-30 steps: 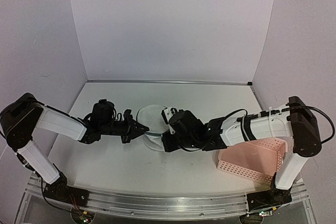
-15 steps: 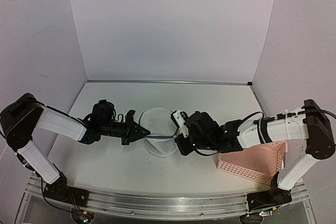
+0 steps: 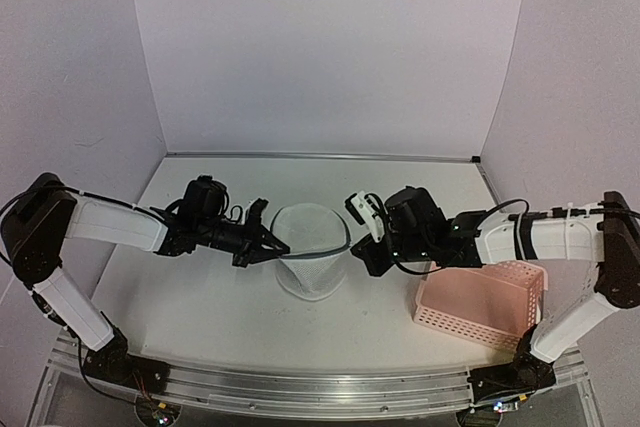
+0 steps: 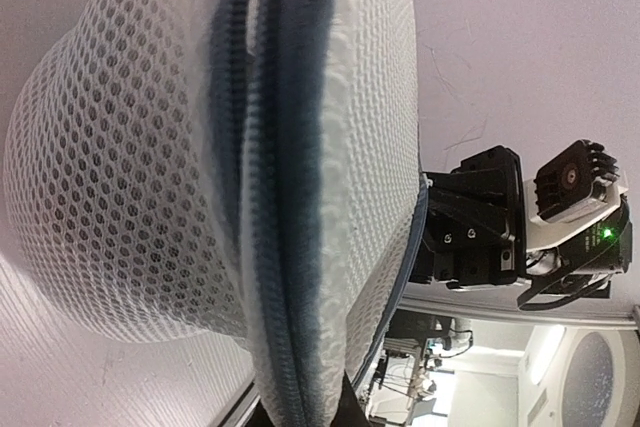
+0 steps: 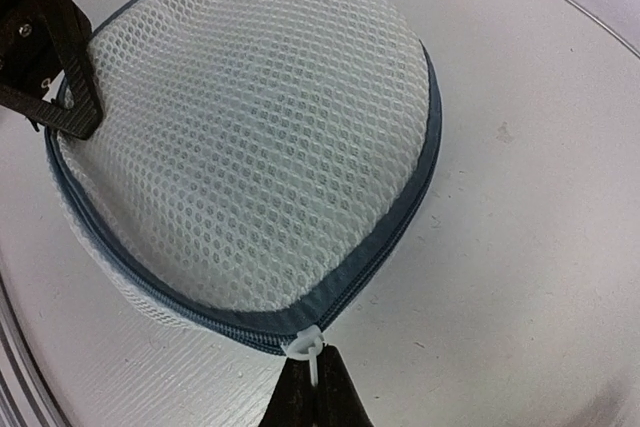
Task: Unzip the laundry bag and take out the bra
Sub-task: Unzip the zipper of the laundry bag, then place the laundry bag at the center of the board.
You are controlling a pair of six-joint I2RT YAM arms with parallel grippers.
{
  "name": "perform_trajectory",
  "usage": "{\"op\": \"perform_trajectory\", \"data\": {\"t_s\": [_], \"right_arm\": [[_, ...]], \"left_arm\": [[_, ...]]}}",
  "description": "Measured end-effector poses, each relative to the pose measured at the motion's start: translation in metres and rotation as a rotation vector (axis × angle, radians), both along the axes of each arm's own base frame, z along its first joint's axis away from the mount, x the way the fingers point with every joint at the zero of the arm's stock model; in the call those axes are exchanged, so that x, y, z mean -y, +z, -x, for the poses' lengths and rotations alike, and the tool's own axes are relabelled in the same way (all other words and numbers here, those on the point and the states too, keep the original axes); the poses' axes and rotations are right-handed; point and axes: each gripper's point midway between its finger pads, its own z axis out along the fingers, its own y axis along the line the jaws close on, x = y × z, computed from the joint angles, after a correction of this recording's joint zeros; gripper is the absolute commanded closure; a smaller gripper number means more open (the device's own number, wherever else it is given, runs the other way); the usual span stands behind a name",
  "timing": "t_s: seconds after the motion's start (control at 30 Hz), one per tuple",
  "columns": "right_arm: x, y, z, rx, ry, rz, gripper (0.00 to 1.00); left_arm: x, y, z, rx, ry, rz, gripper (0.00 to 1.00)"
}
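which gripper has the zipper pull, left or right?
The right gripper: its fingers are shut on the white zipper pull at the rim of the laundry bag. The left gripper only pinches the opposite rim.

The laundry bag (image 5: pixel 250 137) is soft white mesh cloth.

The bag (image 5: pixel 250 137) is white honeycomb mesh with a grey-blue zipper band (image 5: pixel 405 219); the basket (image 3: pixel 480 302) is pink and perforated; the tabletop (image 3: pixel 200 307) white.
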Motion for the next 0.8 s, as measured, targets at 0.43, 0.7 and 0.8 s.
{"op": "perform_trajectory", "data": {"t_s": [0.43, 0.7, 0.8], "right_arm": [[-0.005, 0.002, 0.005, -0.053, 0.110, -0.052, 1.00], [-0.022, 0.023, 0.018, -0.078, 0.132, -0.171, 1.00], [-0.031, 0.026, 0.028, -0.099, 0.123, -0.197, 1.00]], "left_arm": [[-0.010, 0.022, -0.026, 0.128, -0.066, -0.166, 1.00], [-0.019, 0.034, -0.046, 0.132, -0.090, -0.179, 0.98], [-0.019, 0.035, -0.053, 0.128, -0.100, -0.192, 0.98]]}}
